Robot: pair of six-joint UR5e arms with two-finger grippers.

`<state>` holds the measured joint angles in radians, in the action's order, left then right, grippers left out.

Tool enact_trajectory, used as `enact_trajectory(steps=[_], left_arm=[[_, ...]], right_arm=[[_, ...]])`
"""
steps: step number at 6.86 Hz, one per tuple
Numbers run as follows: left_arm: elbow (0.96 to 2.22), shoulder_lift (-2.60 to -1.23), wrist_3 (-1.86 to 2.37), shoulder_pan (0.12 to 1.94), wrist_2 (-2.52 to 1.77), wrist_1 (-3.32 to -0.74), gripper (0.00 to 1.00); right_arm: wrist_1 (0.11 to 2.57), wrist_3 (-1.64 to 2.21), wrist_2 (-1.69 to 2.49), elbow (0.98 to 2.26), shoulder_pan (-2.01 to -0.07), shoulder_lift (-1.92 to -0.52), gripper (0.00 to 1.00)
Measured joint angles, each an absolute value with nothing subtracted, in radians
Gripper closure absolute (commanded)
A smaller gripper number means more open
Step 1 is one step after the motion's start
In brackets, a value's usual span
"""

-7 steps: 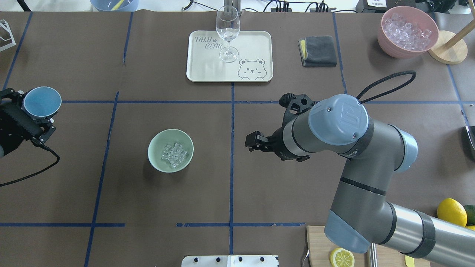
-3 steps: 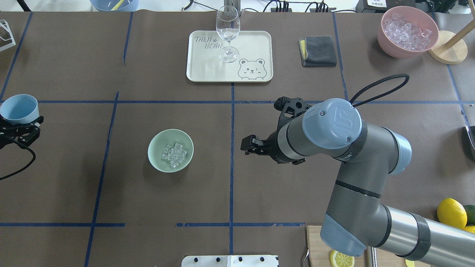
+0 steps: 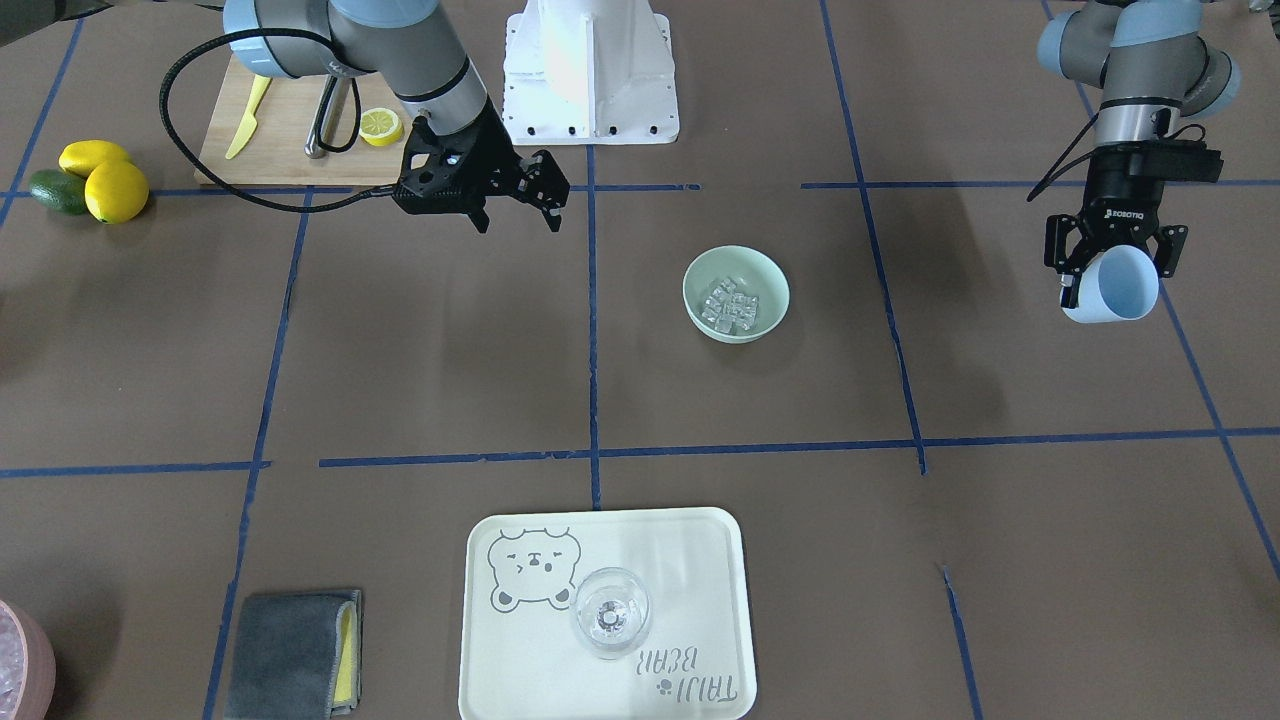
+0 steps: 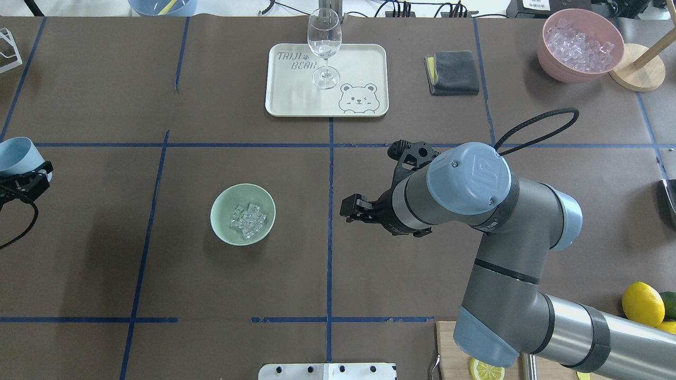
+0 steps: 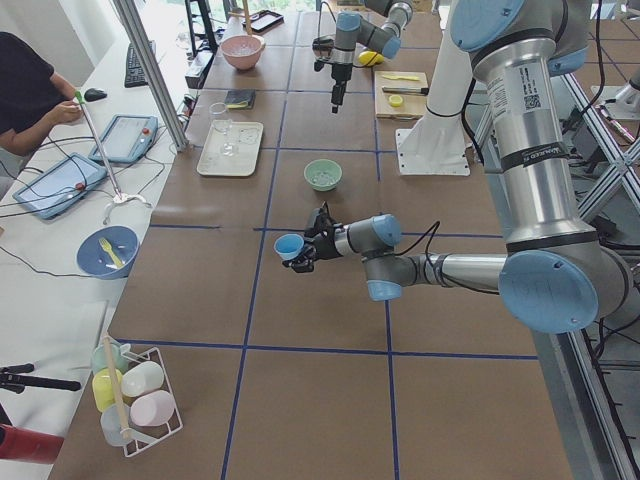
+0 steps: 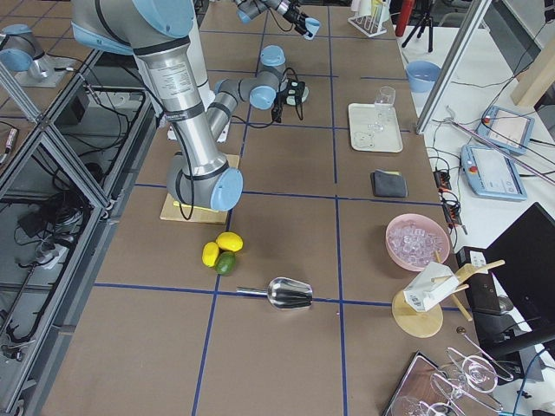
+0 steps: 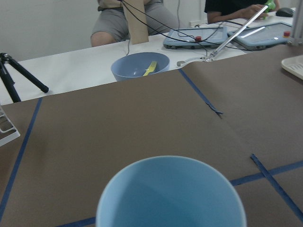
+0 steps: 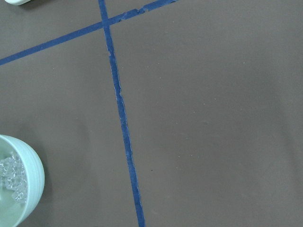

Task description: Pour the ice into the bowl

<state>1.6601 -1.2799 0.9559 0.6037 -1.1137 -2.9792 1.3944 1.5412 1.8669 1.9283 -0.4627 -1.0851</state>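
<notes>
Over the surface [image 4: 158, 79] the right tool [image 3: 518, 215] hangs near the middle, jaws spread and empty, while the left tool [image 3: 1115, 270] is out at the left edge, closed on a load. The bowl [image 4: 224, 203] stands left of the middle, between the tools and nearer the right one; that load, a light blue cup [image 3: 1122, 288], looks bare inside and the ice [image 4: 247, 220] lies heaped in the bowl, so I judge the pour done

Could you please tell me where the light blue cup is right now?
In the overhead view the light blue cup is at the far left edge, clamped in the left gripper, well to the left of the mint-green bowl.
</notes>
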Motion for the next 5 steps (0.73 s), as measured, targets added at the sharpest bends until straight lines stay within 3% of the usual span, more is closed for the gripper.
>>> enact_trajectory(steps=[5], left_arm=[[1.535, -1.353, 1.200, 0.409, -0.787, -2.969, 1.00]], right_arm=[[1.394, 1.542, 1.867, 1.928, -0.460, -1.078, 0.00]])
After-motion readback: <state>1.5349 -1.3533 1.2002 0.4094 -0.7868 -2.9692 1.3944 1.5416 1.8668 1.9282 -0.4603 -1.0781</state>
